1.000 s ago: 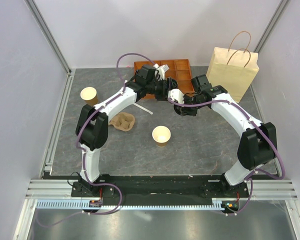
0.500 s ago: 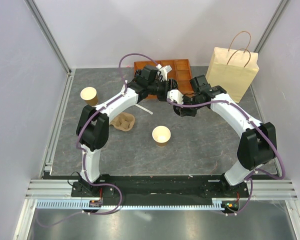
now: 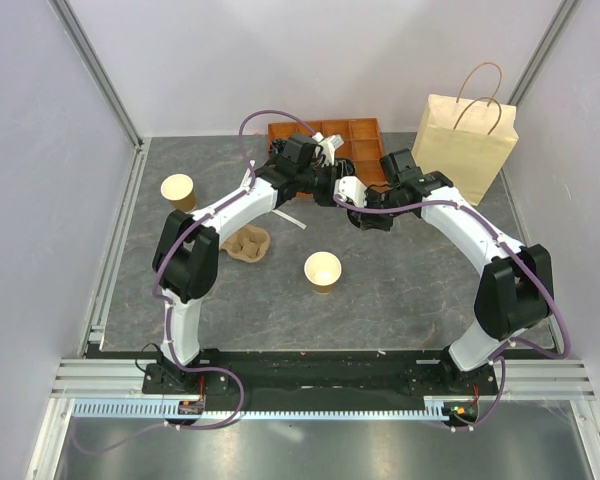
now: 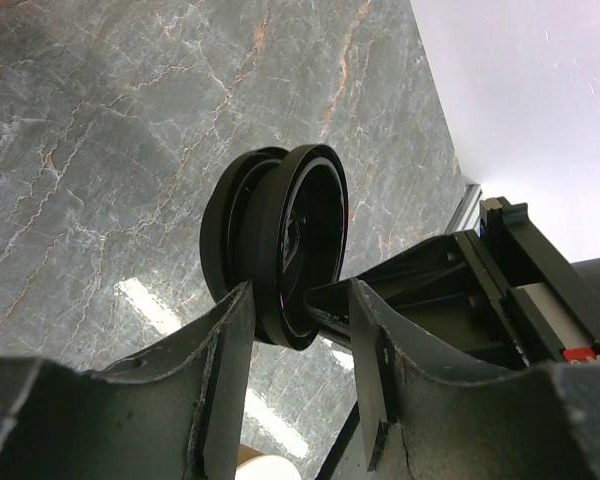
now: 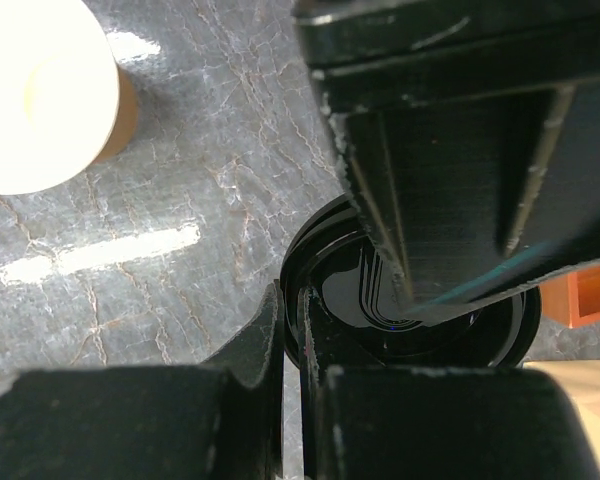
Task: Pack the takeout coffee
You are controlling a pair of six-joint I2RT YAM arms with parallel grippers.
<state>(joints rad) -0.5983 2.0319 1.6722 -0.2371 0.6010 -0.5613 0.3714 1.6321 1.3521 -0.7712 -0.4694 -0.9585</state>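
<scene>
— The grey marbled desk [image 3: 400, 300] is carrying an open cup [image 3: 323, 270] near its middle. I'm taking that for the takeout coffee. Where is its lid sitting?
— It is in the air toward the far edge. Two black lids [image 4: 280, 235], nested, are hanging on edge with faces sideways and axis roughly level. The right gripper [image 5: 292, 310] is pinching a rim, fingers nearly together. The left gripper [image 4: 295, 300] is straddling both rims with fingers apart. I cannot tell whether it is pressing.
— And the cup?
— It is standing upright, mouth up, long axis vertical. I'd judge the step is parting the lids. Each gripper should be gripping one rim only and pulling straight along the shared axis without twisting.
</scene>
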